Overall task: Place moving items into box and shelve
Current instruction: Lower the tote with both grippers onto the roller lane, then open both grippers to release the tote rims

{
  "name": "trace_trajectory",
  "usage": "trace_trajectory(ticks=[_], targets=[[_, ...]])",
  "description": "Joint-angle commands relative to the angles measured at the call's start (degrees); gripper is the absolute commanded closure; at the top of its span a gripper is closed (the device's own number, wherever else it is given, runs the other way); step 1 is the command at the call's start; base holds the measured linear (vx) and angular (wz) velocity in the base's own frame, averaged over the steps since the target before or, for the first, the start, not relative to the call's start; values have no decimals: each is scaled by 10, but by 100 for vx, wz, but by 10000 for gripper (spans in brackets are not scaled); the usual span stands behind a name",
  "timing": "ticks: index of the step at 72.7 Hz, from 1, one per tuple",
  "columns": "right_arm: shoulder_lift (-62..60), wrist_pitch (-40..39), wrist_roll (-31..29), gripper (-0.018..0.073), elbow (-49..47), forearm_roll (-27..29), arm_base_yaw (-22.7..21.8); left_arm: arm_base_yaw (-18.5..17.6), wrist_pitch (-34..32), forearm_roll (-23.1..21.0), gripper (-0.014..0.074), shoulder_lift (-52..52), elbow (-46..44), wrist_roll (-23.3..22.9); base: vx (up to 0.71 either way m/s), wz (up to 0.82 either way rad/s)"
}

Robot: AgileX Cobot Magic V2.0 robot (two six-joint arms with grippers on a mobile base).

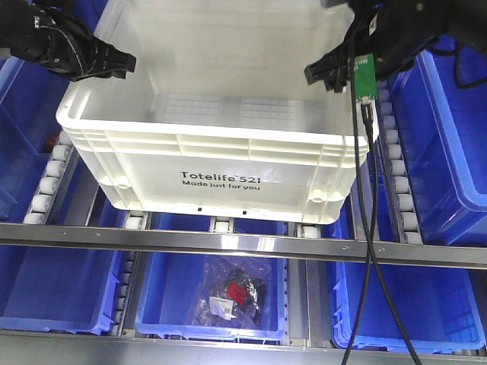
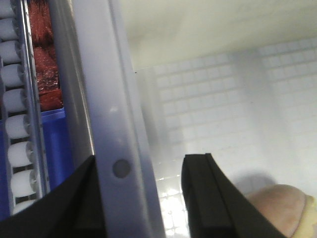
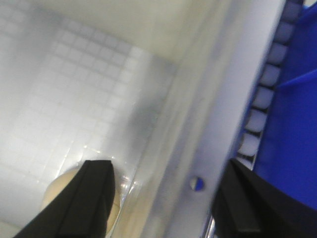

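Observation:
The box (image 1: 221, 182), a large white crate printed "Totelife 521", rests on the shelf's roller tracks. My left gripper (image 1: 122, 65) is at its left rim and my right gripper (image 1: 323, 76) at its right rim. In the left wrist view the left gripper (image 2: 144, 158) is open and straddles the box rim (image 2: 119, 148), with a gap on the inner side. In the right wrist view the right gripper (image 3: 166, 166) is open astride the opposite rim (image 3: 208, 148). A beige rounded item (image 2: 280, 208) lies on the box floor, and this beige item (image 3: 57, 191) also shows beside my inner right finger.
Blue bins (image 1: 449, 137) flank the box on both sides. More blue bins sit on the lower level, one holding bagged items (image 1: 232, 293). White rollers (image 1: 49, 179) and a metal crossbar (image 1: 243, 245) run under the box. A green board (image 1: 363, 76) and black cable (image 1: 365, 228) hang from my right arm.

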Motion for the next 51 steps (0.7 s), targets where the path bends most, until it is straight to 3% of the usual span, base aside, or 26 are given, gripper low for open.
trace_trajectory(ticks=[1, 16, 51], targets=[[-45, -105, -4, 102, -24, 41, 20, -27, -57, -72, 188, -36, -17, 2, 0, 0], [-52, -103, -1, 102, -24, 40, 20, -27, -52, -71, 188, -45, -17, 2, 0, 0], [-57, -78, 1, 102, -24, 41, 20, -27, -44, -12, 188, -63, -17, -33, 0, 0]])
